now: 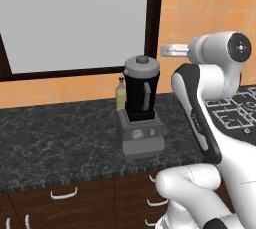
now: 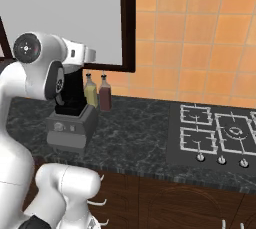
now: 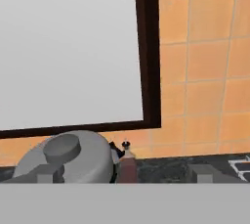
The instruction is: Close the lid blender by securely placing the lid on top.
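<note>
The blender (image 1: pixel 142 98) stands on the dark counter: a black jar in a grey boxy base (image 2: pixel 69 125). The light-grey lid (image 1: pixel 142 65) with its darker knob sits on top of the jar. My gripper (image 1: pixel 166 50) hovers just right of the lid, slightly above it and apart from it. In the hand view the lid (image 3: pixel 73 162) lies low on the left, and my gripper (image 3: pixel 127 173) is open, with the left fingertip (image 3: pixel 49 173) in front of the lid. In the right base view my arm hides the lid and part of the jar, and the gripper (image 2: pixel 94 56) pokes out above it.
A yellowish bottle (image 1: pixel 120 93) and a reddish bottle (image 2: pixel 105 95) stand right behind the blender against the tiled wall. A dark-framed window (image 1: pixel 75 18) is above the counter. The stove (image 2: pixel 215 133) lies to the right. Drawers with white handles (image 1: pixel 64 193) are below.
</note>
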You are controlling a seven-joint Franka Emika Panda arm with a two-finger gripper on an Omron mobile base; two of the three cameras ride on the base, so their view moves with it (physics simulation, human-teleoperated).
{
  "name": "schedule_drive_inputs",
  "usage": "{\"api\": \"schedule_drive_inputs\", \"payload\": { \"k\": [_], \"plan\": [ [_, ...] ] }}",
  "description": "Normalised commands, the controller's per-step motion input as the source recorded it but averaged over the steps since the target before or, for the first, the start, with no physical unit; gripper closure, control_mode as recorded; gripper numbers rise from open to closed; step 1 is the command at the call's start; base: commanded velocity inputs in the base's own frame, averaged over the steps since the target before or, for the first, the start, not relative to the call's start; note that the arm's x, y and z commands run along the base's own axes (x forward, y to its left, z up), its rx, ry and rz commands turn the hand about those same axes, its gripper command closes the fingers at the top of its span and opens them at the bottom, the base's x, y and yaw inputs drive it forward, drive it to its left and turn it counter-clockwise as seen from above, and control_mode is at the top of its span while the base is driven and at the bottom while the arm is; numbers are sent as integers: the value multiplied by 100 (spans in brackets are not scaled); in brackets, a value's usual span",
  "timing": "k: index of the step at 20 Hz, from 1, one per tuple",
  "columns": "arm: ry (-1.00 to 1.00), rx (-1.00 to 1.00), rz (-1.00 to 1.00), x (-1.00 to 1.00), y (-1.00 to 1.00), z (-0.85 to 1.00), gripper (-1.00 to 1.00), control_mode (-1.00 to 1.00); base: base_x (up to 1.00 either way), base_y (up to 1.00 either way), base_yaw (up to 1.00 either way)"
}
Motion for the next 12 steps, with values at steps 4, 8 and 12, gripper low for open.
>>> {"api": "schedule_drive_inputs", "payload": {
  "k": [4,8,12],
  "plan": [
    [3,-1,-7,-28,-29,-26,-100,-100,0,0,0],
    [7,-1,0,-5,-18,-19,-100,-100,0,0,0],
    [4,-1,0,-14,-23,-23,-100,-100,0,0,0]
  ]
}}
